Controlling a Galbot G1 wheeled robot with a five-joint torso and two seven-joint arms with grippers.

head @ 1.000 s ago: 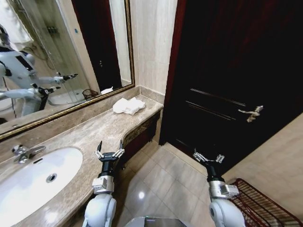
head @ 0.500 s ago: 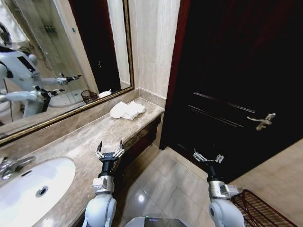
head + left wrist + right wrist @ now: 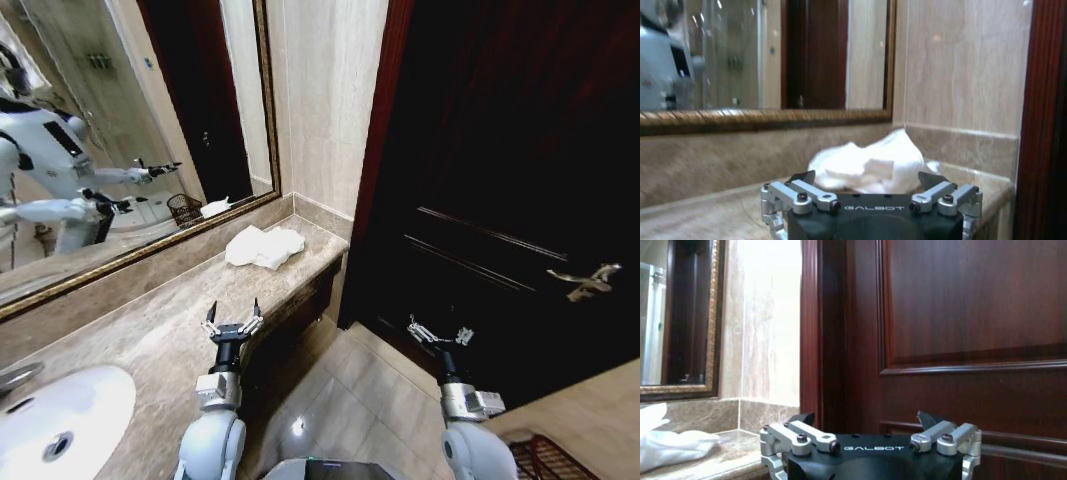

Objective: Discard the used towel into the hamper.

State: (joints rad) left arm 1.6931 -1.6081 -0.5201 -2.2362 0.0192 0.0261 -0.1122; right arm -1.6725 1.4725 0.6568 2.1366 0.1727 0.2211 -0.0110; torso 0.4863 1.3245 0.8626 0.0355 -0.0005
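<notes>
Towel (image 3: 263, 246) at countertop (image 3: 180, 310) end.

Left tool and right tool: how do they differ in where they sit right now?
The left tool is held over the marble counter, pointing at the white towel; the right tool hangs over the floor, facing the dark door. The left tool is nearer the towel. Both are open and empty.

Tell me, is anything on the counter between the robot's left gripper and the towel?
Nothing visible is. The towel lies crumpled at the far end of the counter, near the wall corner. The left gripper is open above the counter's front edge, facing the towel, with bare marble between them. The right gripper is open over the floor.
</notes>
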